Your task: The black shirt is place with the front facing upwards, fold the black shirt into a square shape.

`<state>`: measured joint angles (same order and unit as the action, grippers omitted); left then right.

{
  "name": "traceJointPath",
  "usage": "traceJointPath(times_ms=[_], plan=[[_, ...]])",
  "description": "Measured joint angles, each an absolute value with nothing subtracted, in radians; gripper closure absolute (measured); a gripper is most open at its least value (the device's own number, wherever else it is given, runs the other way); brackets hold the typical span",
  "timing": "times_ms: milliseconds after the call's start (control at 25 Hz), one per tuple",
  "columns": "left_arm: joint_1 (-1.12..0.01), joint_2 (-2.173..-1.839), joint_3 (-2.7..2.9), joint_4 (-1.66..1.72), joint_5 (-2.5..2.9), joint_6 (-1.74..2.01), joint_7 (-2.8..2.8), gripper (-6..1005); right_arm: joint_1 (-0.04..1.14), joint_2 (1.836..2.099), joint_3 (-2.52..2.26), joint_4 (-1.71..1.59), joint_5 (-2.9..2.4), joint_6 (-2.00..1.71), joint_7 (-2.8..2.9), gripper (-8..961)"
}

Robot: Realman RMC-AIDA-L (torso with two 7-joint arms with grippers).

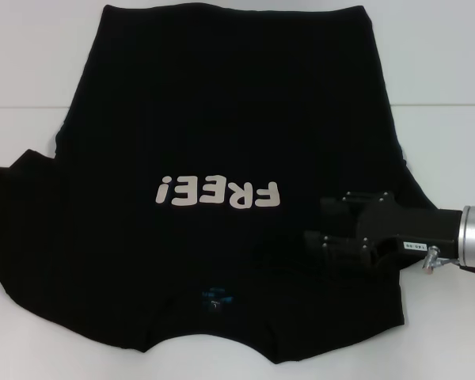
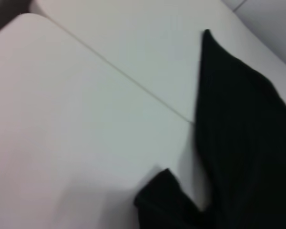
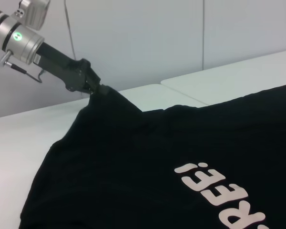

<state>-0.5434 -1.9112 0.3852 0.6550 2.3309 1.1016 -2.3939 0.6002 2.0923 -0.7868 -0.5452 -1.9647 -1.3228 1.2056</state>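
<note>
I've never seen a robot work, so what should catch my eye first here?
A big black shirt with white FREE! lettering covers the white table. The right gripper reaches over the shirt's edge on the robot's right, and the left gripper pinches a corner of it up on the left.

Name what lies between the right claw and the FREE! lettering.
Head view: only bare black shirt between right claw and lettering; left claw pinches its edge.
</note>
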Motion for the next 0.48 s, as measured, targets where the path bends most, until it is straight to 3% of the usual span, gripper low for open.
traceJointPath(times_ms=[240,480], plan=[[-0.586,-1.925,0.404,0.688,2.319,1.197,-2.325,998,0.597,2.092,-0.787,-0.545,-1.968,-1.322,1.21,277],[-0.601,-1.987,0.519,0.814,2.321,1.252,-2.268,998,0.594,2.094,-0.787,-0.542,-1.969,-1.32,1.213,277]])
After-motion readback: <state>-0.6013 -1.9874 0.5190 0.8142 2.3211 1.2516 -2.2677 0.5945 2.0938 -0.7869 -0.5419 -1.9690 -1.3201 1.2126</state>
